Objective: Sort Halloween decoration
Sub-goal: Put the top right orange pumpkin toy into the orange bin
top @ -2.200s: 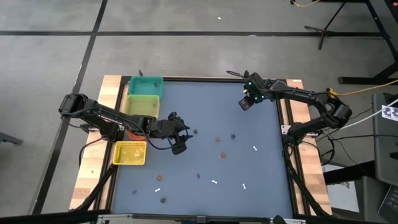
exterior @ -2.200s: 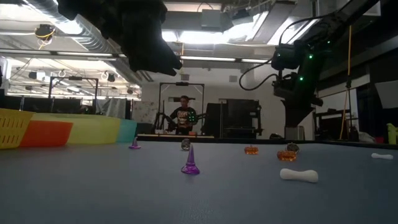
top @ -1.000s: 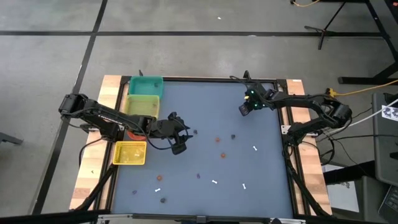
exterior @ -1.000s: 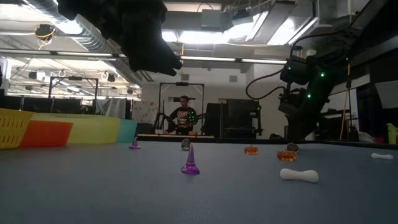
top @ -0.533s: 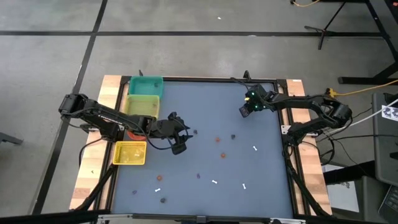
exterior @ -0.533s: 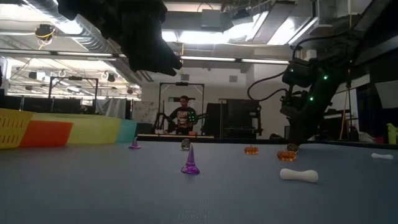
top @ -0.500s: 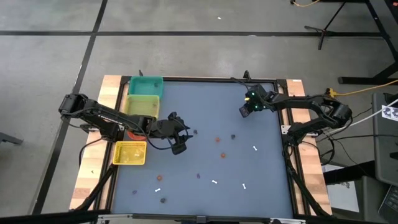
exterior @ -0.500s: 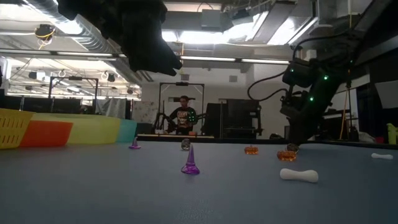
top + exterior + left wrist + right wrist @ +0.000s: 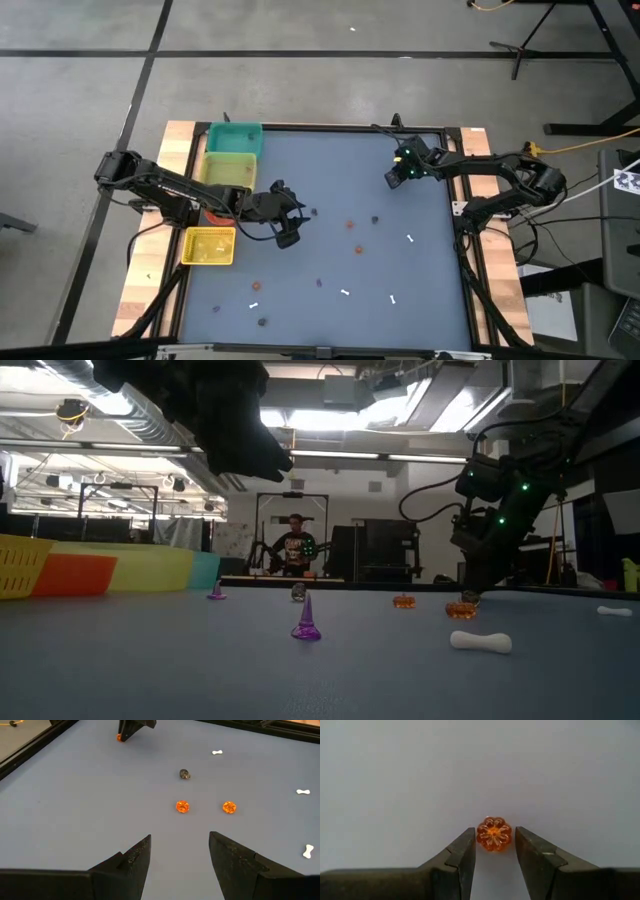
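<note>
An orange pumpkin trinket (image 9: 493, 834) sits between the right gripper's (image 9: 493, 851) spread jaws, upper right of the tabletop (image 9: 330, 160); left gripper (image 9: 179, 851) jaws spread, empty.

A lab or workshop: concrete floor (image 9: 300, 80), ceiling ducts (image 9: 150, 425), equipment racks (image 9: 385, 555) behind.

A blue-grey table (image 9: 330, 180) with pale wooden side rails carries a row of plastic bins along its left edge, teal bin (image 9: 234, 137) at the far end, yellow-green bin (image 9: 228, 168) next, yellow bin (image 9: 209, 246) nearest, while a person (image 9: 294, 550) stands in the room beyond.
</note>
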`<control>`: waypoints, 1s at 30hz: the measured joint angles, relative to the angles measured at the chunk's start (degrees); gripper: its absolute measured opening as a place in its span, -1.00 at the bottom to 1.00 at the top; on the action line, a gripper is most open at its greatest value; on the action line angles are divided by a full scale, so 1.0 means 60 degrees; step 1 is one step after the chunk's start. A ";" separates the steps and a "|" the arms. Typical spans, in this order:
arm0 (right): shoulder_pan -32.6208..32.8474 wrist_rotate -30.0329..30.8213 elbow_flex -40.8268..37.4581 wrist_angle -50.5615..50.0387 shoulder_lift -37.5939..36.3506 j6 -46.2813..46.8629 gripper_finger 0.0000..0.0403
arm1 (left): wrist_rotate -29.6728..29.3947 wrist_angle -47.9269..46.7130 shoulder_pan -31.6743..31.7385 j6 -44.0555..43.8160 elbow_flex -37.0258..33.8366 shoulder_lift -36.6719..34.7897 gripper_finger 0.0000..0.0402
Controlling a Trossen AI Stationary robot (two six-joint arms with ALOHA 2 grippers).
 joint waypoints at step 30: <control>-0.0007 -0.0028 0.0039 0.0281 0.0599 -0.0006 -0.57 | 0.0004 -0.0006 0.0000 0.0000 0.0000 0.0000 -0.08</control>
